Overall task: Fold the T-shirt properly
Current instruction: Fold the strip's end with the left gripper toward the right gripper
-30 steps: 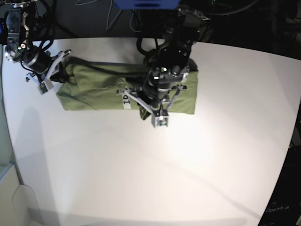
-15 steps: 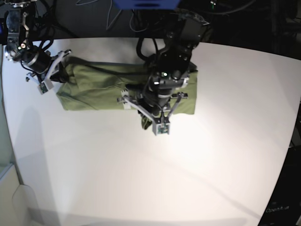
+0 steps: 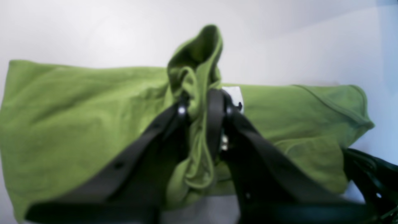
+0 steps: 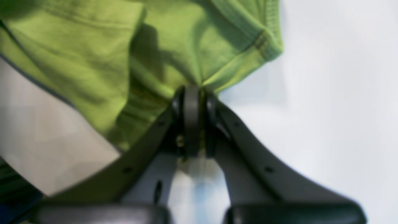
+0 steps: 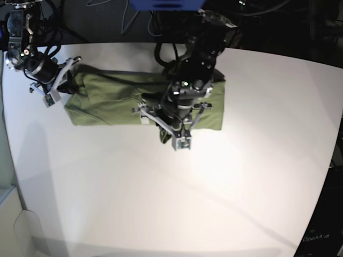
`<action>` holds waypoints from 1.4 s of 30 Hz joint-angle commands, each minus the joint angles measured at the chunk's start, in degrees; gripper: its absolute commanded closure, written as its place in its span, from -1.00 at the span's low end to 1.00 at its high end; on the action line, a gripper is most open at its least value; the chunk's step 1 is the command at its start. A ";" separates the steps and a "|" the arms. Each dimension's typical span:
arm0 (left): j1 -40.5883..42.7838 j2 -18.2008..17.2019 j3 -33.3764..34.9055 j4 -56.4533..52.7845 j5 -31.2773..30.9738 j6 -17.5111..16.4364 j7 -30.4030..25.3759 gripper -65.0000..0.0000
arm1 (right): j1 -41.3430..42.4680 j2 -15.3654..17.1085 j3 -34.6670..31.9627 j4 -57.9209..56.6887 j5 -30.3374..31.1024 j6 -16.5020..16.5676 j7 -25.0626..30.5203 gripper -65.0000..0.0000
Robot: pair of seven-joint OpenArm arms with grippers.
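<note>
Base view shows the olive-green short-sleeved T-shirt (image 5: pixel 115 99) of thin soft fabric lying as a long folded band across the far part of the white worktop (image 5: pixel 177 187), running left to right. Its small white tag (image 3: pixel 233 95) shows just behind the left hand (image 3: pixel 200 107), whose black fingers are pinched on a bunched-up ridge of the shirt's near edge. At the far left end, the right hand (image 4: pixel 192 102) is clamped tight on a hemmed corner of the cloth.
</note>
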 commanded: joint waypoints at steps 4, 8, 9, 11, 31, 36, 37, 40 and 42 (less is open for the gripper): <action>-0.61 0.60 0.35 1.57 -6.64 -0.50 -0.93 0.53 | -0.17 0.56 -0.11 0.29 -0.78 0.18 -1.78 0.96; -0.52 -0.80 2.55 5.17 -11.74 -0.41 -1.11 0.31 | -0.17 0.65 -0.11 0.29 -0.78 0.18 -1.78 0.96; -0.52 -1.41 3.25 5.96 -12.53 -0.41 -1.11 0.31 | -0.17 0.73 -0.11 0.29 -0.78 0.18 -1.78 0.96; -0.52 -2.47 4.13 7.55 -14.29 -0.32 -1.11 0.31 | -0.17 1.17 -0.11 0.29 -0.78 0.18 -1.78 0.96; 8.36 -10.91 -12.84 9.30 -18.77 -0.67 -1.11 0.32 | -0.17 1.35 -0.11 0.29 -0.78 0.18 -1.61 0.96; 9.77 -10.82 -15.74 8.16 -18.77 -0.67 -1.20 0.31 | -0.08 1.35 -0.02 0.38 -0.78 0.18 -1.61 0.96; 9.86 -10.73 -16.44 8.07 -18.77 -0.67 -1.20 0.31 | -0.08 1.44 0.07 0.47 -0.78 0.18 -1.61 0.96; 9.94 -10.82 -18.20 7.81 -18.77 -0.67 -1.20 0.31 | -0.17 1.61 0.24 1.61 -0.78 0.18 -1.61 0.96; 10.03 -10.82 -19.69 7.81 -18.77 -0.67 -1.20 0.31 | -0.43 2.23 0.33 3.46 -0.78 0.18 -1.78 0.96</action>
